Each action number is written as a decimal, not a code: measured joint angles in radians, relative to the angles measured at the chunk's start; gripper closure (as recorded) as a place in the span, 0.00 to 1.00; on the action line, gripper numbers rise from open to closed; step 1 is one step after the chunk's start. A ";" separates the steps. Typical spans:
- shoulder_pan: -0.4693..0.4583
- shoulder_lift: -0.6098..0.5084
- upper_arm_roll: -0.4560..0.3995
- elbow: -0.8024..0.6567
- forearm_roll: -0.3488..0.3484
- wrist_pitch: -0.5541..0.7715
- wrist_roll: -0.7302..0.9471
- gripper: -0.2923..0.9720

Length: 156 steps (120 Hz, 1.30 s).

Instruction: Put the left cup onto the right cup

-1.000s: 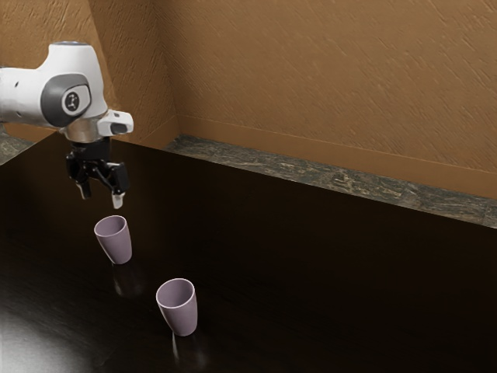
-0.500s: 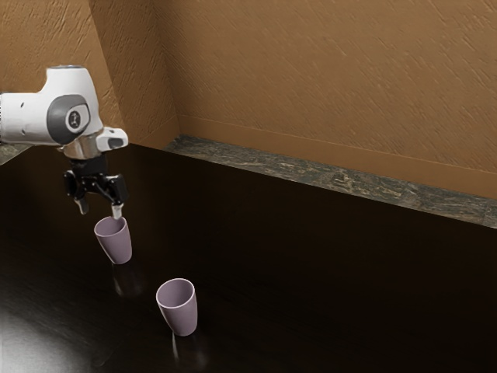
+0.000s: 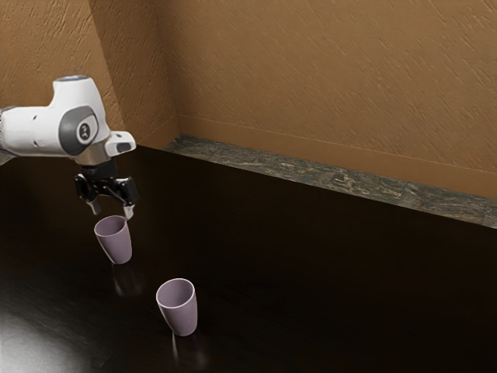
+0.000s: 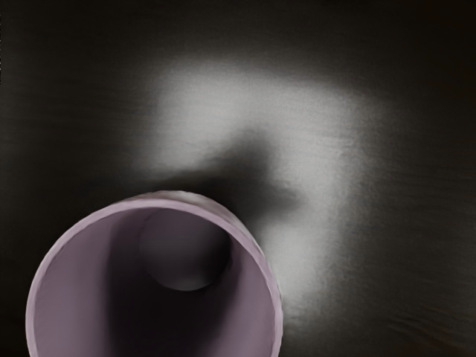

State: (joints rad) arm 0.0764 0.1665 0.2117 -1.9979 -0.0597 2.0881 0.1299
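Gripper: black two-finger gripper (image 3: 111,210), jaws spread, empty.
Cup: mauve tapered cup (image 3: 113,239), upright, rim just beneath the jaws.
Other: second mauve cup (image 3: 178,306), standing apart.

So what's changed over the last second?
The black two-finger hand has come down, open, to just above the mauve tapered cup nearer the arm. Nothing is gripped. That cup and the second mauve cup stayed put, upright.
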 joint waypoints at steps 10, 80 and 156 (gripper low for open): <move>0.000 0.013 0.000 0.001 -0.003 0.018 -0.002 0.23; -0.002 0.082 -0.005 -0.002 -0.023 0.089 -0.012 0.23; -0.003 0.111 -0.011 -0.033 -0.025 0.088 -0.017 0.24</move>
State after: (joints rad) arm 0.0736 0.2776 0.2009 -2.0313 -0.0844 2.1756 0.1131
